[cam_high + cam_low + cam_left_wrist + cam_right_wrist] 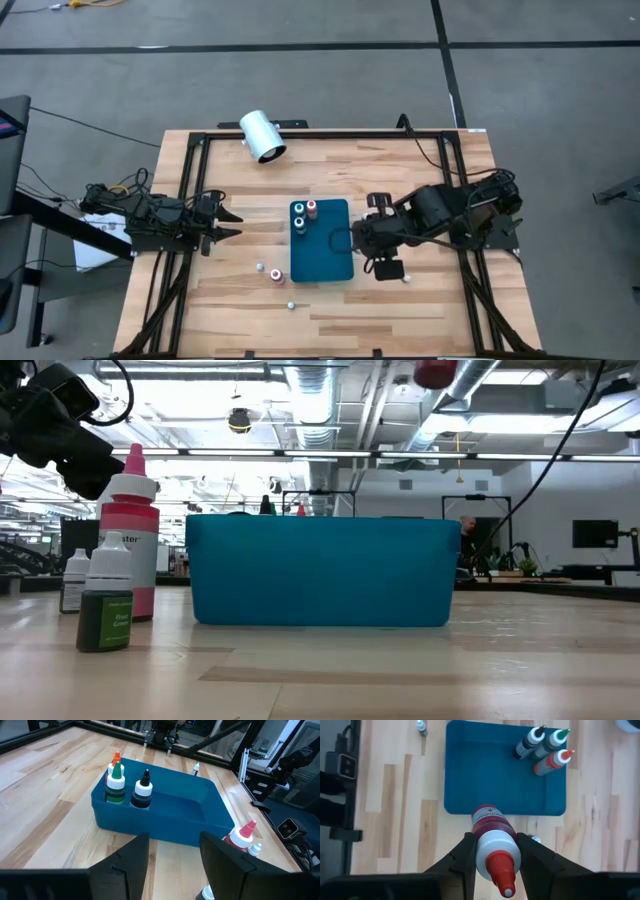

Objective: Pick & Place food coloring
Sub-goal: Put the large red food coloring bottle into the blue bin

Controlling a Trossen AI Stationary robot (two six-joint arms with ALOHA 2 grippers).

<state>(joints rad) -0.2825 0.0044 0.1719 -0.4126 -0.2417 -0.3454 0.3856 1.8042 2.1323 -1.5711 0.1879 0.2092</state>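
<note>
Wooden table (420,160), right tool (492,851) clamped on red-capped bottle (492,837) above blue tray (470,780); left tool (228,225) apart, empty

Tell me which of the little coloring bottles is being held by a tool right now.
The red-capped bottle, clamped between the right tool's fingers beside the blue tray. The black-, green- and orange-capped bottles stand inside the tray; the others stand loose on the table.

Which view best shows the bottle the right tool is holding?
The right wrist view: the red bottle is in the lower middle of the frame, clamped between the right tool's fingers above the tray. The high view shows that tool but hides the bottle. I cannot pick it out in the other views.
</note>
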